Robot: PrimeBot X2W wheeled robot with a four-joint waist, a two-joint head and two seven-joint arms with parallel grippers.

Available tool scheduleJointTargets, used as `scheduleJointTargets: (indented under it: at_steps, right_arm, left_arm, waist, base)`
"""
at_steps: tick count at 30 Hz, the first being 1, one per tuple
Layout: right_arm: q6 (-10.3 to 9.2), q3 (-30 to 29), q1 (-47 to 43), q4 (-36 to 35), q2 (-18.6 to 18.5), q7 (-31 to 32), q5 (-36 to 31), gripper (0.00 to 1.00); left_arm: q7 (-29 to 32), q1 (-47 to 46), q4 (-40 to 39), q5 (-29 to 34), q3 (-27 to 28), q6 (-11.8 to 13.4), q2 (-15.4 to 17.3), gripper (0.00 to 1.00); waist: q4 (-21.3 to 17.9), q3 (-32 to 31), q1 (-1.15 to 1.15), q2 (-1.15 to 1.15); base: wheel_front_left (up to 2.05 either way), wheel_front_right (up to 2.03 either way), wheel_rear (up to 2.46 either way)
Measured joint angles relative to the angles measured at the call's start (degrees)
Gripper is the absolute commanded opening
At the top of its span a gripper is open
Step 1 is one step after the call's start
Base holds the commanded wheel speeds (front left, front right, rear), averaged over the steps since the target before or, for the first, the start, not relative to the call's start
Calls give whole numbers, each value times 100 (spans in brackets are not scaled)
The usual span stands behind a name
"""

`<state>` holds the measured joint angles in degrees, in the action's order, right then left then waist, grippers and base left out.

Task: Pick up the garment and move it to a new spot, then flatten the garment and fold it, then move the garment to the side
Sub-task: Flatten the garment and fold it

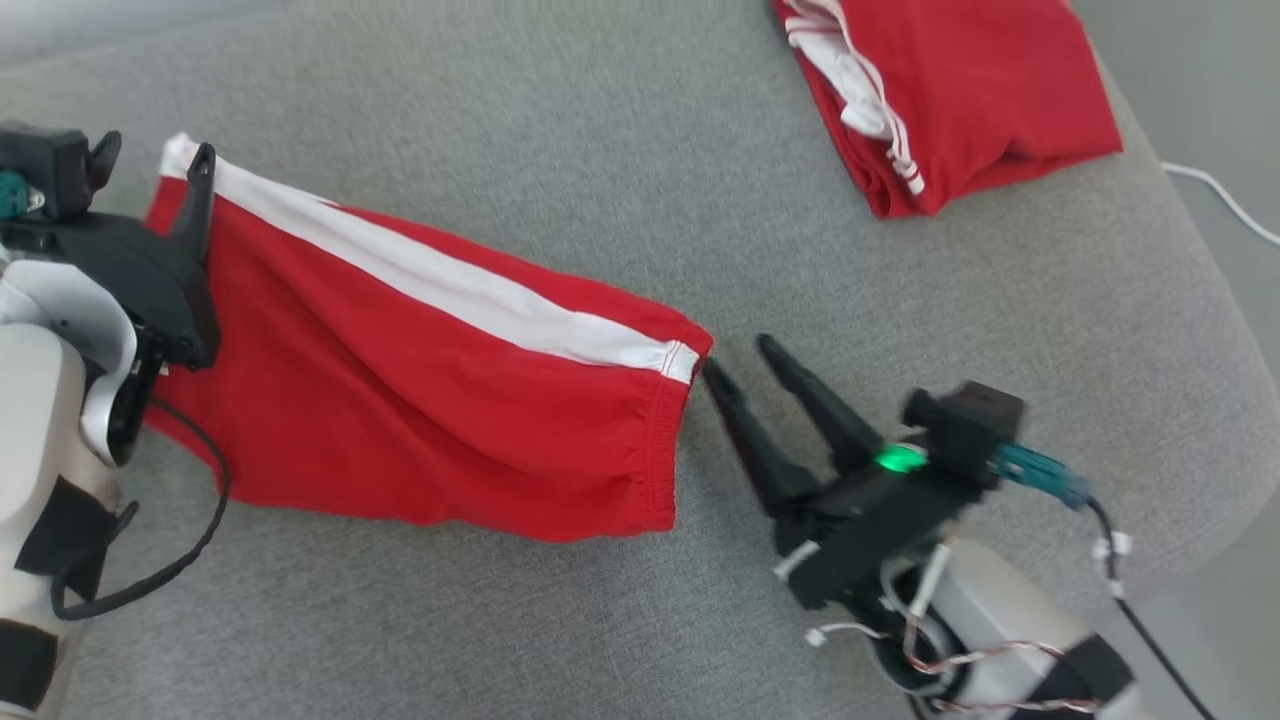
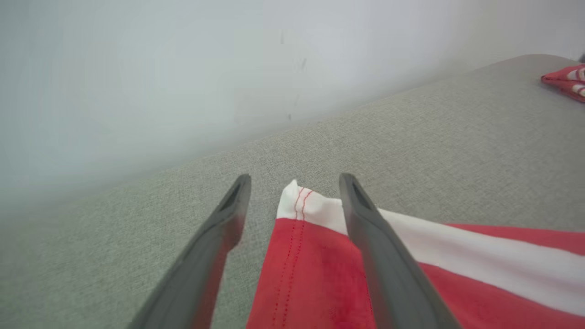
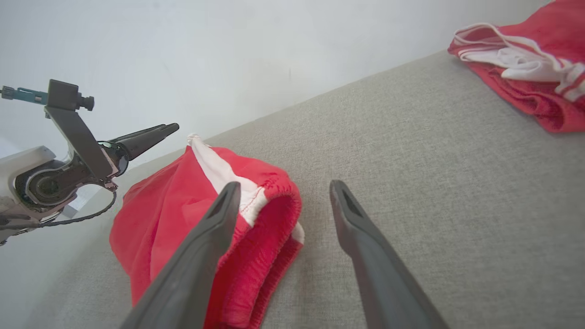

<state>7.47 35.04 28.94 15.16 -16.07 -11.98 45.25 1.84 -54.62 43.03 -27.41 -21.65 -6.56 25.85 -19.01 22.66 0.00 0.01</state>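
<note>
Red garment, left edge behind left arm; second red pile half out of frame; both jaws wide.

Grey woven upholstered surface, rounded off at the far right corner. Lying straight on it, toward the left: red garment, stretched out long and mostly flat, with a broad white stripe along the far edge, a gathered waistband at the right end and soft creases across the cloth. Well apart, up at the far right: folded red garment, compact, with white trim showing on its left side
</note>
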Motion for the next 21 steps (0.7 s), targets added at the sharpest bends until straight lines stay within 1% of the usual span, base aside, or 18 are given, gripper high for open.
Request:
scheduleJointTargets:
  at_steps: [2,5,7,10,12,14,16,18,21]
  right_arm:
    - [0,-68,-86,-84,-70,-20,-62,100]
    - [0,-360,-316,-375,-233,-109,-333,100]
    - [0,-611,-476,-560,-248,-167,-489,100]
    - [0,-1001,-686,-776,-242,-227,-918,100]
    - [0,-1216,-838,-904,-143,-267,-1128,100]
    - [0,-1337,-988,-969,-93,-272,-1492,100]
    - [0,-1491,-1137,-995,21,-276,-1660,100]
    - [0,-1583,-1290,-1004,149,-291,-1759,100]
    - [0,-1711,-1425,-1021,246,-298,-2048,100]
  left_arm:
    - [-60,28,30,-21,8,-2,-9,100]
    - [-254,144,77,-130,51,-9,-9,100]
    - [-346,221,76,-169,76,-38,3,100]
    - [-423,364,57,-275,105,-44,56,100]
    - [-434,459,22,-296,99,-48,79,100]
    - [-435,544,-16,-303,86,-49,107,100]
    - [-426,612,-53,-304,73,-48,149,100]
    - [-343,680,-74,-325,40,-48,168,100]
    - [-121,790,-99,-366,-27,-49,214,100]
  waist:
    - [14,-62,0,0]
    - [55,-265,-1,0]
    - [81,-402,-1,-1]
    - [115,-598,-1,-1]
    - [140,-713,-1,-1]
    - [169,-811,-1,-1]
    - [201,-885,-2,-1]
    - [237,-930,-2,-1]
    - [270,-960,-1,-1]
  base:
    - [0,0,0]
    - [0,0,0]
    - [0,0,0]
    - [0,0,0]
    - [0,0,0]
    - [0,0,0]
    - [0,0,0]
    - [0,0,0]
    - [0,0,0]
